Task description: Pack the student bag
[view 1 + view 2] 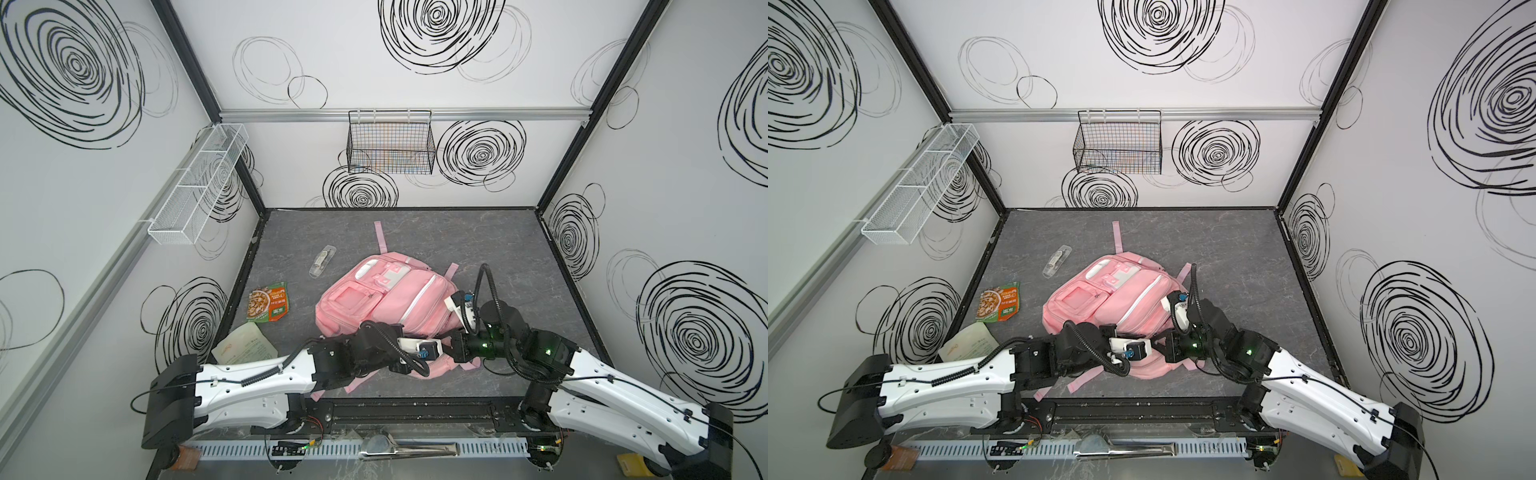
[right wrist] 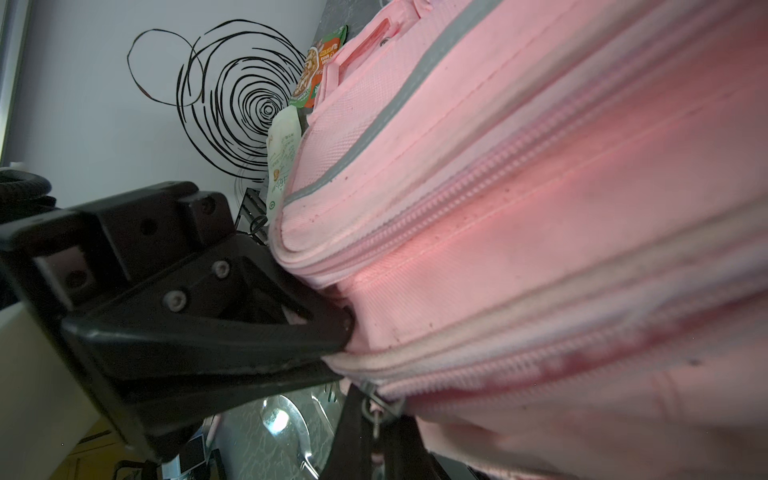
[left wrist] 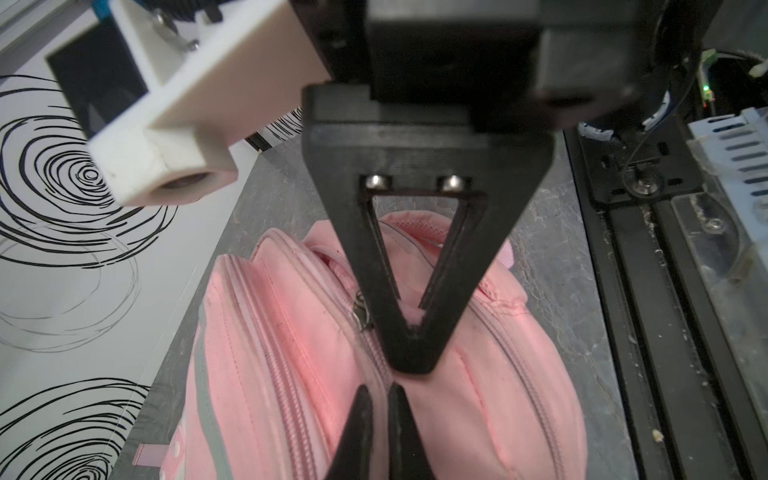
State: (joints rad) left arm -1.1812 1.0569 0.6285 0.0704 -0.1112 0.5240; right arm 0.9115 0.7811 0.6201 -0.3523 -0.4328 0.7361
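Left wrist view: left end effector (image 3: pixel 380 392) fully closed on a fold of the pink fabric backpack (image 3: pixel 478 395); right end effector (image 3: pixel 411 351), tip-to-tip opposite, closed, pinching the bag's zipper pull.

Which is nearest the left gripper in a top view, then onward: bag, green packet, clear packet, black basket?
1. bag: pinched in the left gripper, at the near edge.
2. green packet and clear packet, both off to the left: too close to call.
3. black basket: on the back wall, farthest.
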